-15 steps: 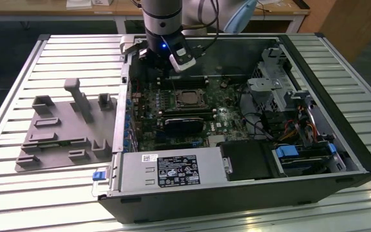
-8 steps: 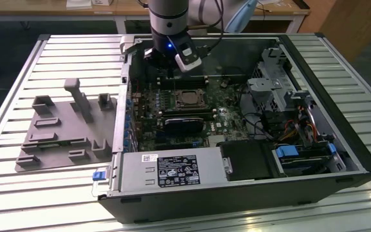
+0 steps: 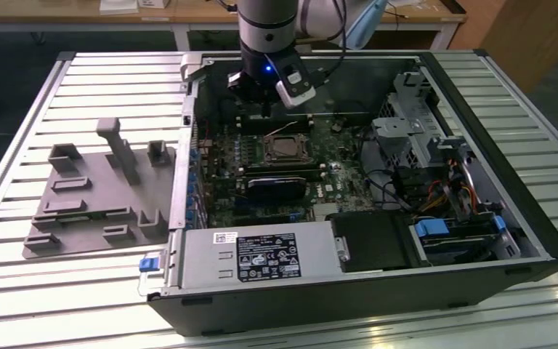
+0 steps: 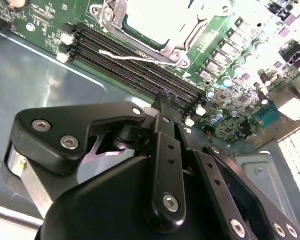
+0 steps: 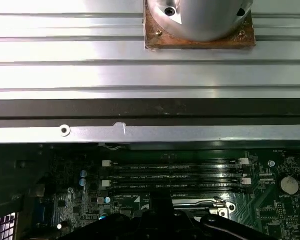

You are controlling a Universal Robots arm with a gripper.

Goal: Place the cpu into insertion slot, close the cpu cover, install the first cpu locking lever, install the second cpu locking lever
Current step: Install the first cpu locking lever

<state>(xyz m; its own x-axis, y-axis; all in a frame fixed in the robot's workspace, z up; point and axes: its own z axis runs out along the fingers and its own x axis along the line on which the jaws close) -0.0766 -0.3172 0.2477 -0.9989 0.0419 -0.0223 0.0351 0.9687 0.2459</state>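
We saw the gripper (image 4: 170, 107), its fingers seemingly pressed together on nothing, hanging over the memory slots (image 5: 172, 177) just beside the insertion slot (image 3: 284, 150), where the cpu (image 4: 159, 15) appeared already seated.

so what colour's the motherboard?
Green; the motherboard shows best in the second wrist view.

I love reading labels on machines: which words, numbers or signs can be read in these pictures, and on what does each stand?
None can be quoted; all print is too small or blurred.
White sticker on the grey power supply box: too small.
Black label beside it, white print and symbols: too small.
White lettering by the memory slots on the green circuit board, first wrist view: blurred.
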